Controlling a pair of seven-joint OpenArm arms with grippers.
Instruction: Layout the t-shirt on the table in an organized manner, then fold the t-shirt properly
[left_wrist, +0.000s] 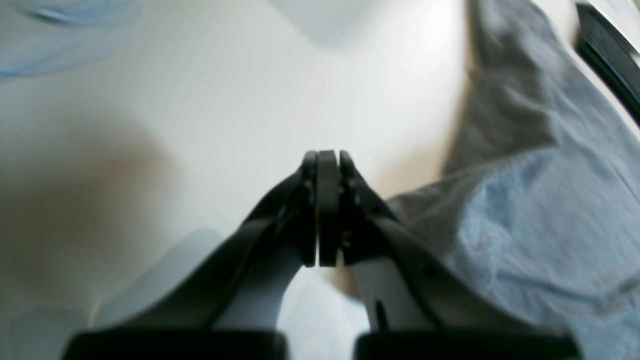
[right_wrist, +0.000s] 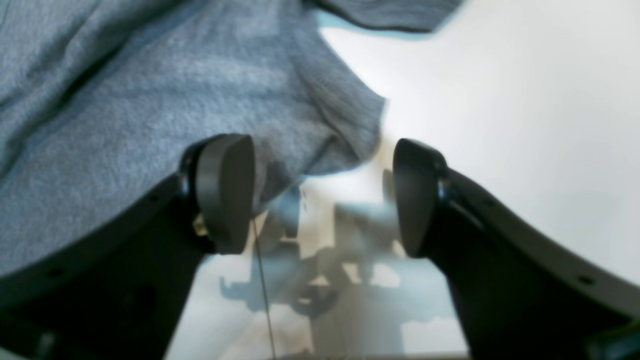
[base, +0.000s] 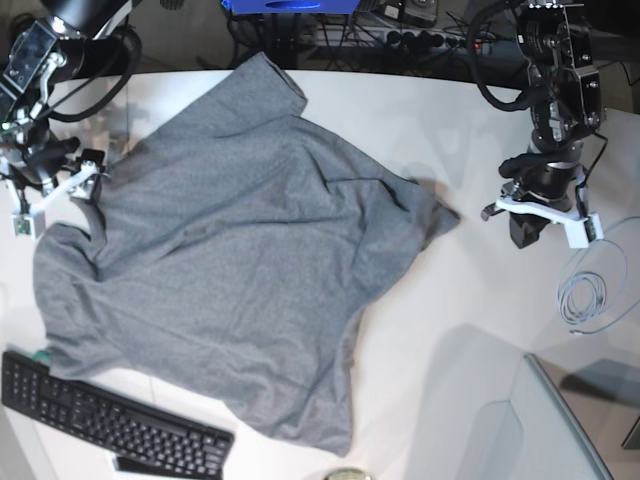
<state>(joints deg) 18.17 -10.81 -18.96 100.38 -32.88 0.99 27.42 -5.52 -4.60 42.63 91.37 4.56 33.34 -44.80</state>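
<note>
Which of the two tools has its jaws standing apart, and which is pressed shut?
The right tool stands open, its pads spread with the t-shirt edge lying between them. The left tool is pressed shut over bare table, beside the cloth.

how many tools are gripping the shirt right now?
0. The left tool is shut on nothing, over bare table beside the shirt. The right tool is open at the shirt's edge, cloth loose between its fingers.

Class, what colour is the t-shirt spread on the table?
Plain heather grey, no pattern; the t-shirt shows best in the base view.
</note>
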